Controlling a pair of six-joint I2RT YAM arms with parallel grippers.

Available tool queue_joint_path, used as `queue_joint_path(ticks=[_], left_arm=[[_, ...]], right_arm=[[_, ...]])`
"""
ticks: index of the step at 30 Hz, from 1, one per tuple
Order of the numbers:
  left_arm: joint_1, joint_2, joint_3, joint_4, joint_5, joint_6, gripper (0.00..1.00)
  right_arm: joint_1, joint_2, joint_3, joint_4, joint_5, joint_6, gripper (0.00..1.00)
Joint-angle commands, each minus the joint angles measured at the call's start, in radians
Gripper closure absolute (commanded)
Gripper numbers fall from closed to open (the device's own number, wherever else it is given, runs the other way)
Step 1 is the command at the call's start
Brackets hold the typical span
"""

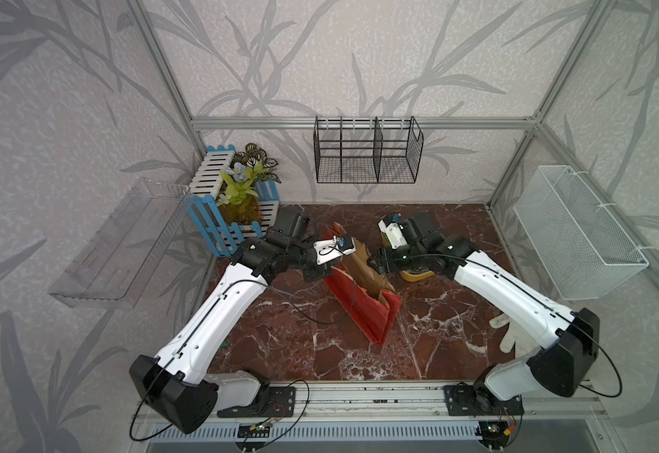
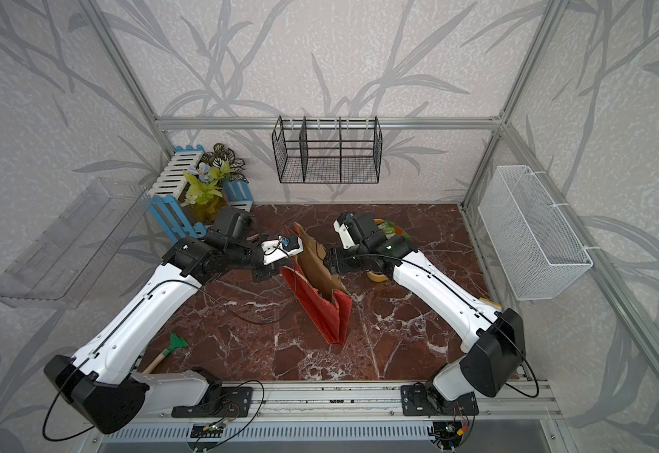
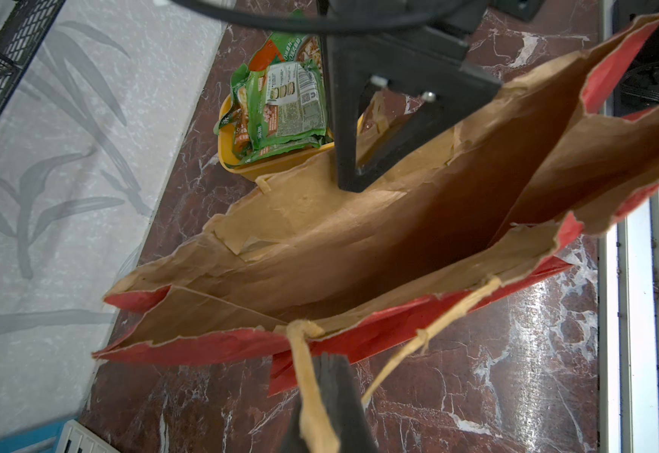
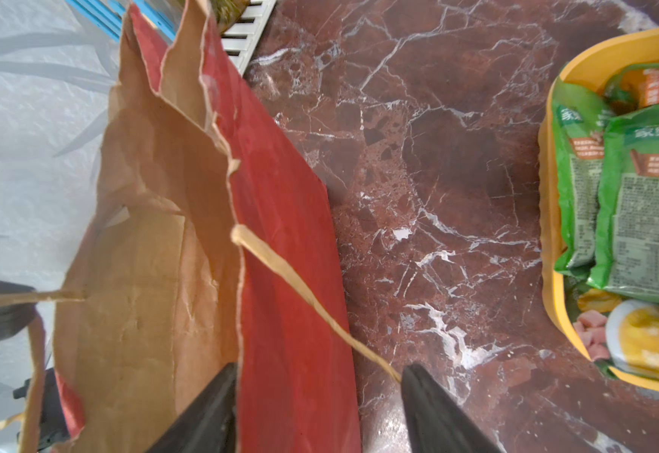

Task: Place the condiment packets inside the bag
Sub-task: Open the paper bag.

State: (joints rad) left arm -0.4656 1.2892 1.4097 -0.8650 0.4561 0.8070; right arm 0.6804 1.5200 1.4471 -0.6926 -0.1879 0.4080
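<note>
Bag-opening step: left gripper [image 3: 322,396] jaws clamp a handle of the bag [image 3: 359,235]; right gripper [image 4: 320,408] jaws straddle the opposite wall, parted (unclamped). Next: close the right gripper on that wall.

Red-brown marble tabletop [image 1: 280,337]. Just beside the right end effector [image 1: 378,263] — yellow tray [image 4: 546,235]. Behind the left end effector [image 1: 314,274], in the corner — blue-and-white picket planter [image 1: 210,223] with artificial flowers [image 1: 237,184]. On the walls beyond: black wire rack [image 1: 367,157], white mesh basket [image 1: 579,235], clear shelf [image 1: 119,243]. At the table's front right, white glove [image 1: 510,333].
</note>
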Motion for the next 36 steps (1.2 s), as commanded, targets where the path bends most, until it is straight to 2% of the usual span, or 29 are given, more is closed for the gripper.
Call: queue_joint_path(ticks=[1,5,6,7,8,9,10,11,13,16,19,22,26,30,33,35,36], left_arm=[[0.0,-0.037,-0.024,0.067,-0.062,-0.035,1.0],[0.027,-0.081,-0.047,0.152,-0.142,-0.098,1.0],[0.038,-0.09,-0.048,0.178,-0.168,-0.127,0.93],[0.048,-0.1,-0.047,0.212,-0.191,-0.158,0.7],[0.058,-0.11,-0.049,0.26,-0.225,-0.213,0.33],[0.065,-0.116,-0.047,0.299,-0.257,-0.272,0.16],[0.074,-0.119,-0.043,0.327,-0.271,-0.316,0.05],[0.078,-0.126,-0.036,0.345,-0.275,-0.356,0.01],[0.084,-0.133,-0.019,0.355,-0.262,-0.443,0.0],[0.087,-0.152,-0.009,0.351,-0.179,-0.568,0.0],[0.086,-0.156,-0.041,0.367,-0.095,-0.701,0.0],[0.087,-0.134,-0.068,0.377,-0.071,-0.794,0.0],[0.087,-0.094,-0.084,0.374,-0.073,-0.828,0.0],[0.087,-0.065,-0.103,0.37,-0.036,-0.829,0.0],[0.088,-0.044,-0.114,0.365,-0.049,-0.824,0.0],[0.09,-0.037,-0.124,0.365,-0.078,-0.815,0.1],[0.092,-0.034,-0.128,0.366,-0.091,-0.809,0.19]], right_arm=[[0.028,0.034,0.061,-0.131,0.064,-0.048,0.49],[0.029,0.031,0.097,-0.143,0.135,-0.019,0.8],[0.03,0.022,0.101,-0.134,0.172,-0.001,0.85],[0.03,0.005,0.102,-0.116,0.2,0.018,0.91],[0.03,-0.02,0.095,-0.083,0.218,0.037,0.95],[0.033,-0.054,0.072,-0.024,0.242,0.063,1.0],[0.035,-0.076,0.058,0.008,0.255,0.079,1.0],[0.042,-0.112,0.028,0.069,0.294,0.113,1.0],[0.059,-0.157,-0.02,0.147,0.365,0.159,1.0],[0.105,-0.202,-0.087,0.26,0.481,0.188,1.0],[0.161,-0.212,-0.123,0.343,0.59,0.192,1.0],[0.211,-0.203,-0.141,0.42,0.669,0.191,1.0],[0.281,-0.181,-0.167,0.508,0.74,0.179,1.0],[0.318,-0.151,-0.17,0.554,0.754,0.167,1.0],[0.333,-0.138,-0.172,0.57,0.754,0.174,1.0],[0.336,-0.135,-0.178,0.581,0.753,0.177,1.0],[0.337,-0.135,-0.183,0.586,0.751,0.178,1.0]])
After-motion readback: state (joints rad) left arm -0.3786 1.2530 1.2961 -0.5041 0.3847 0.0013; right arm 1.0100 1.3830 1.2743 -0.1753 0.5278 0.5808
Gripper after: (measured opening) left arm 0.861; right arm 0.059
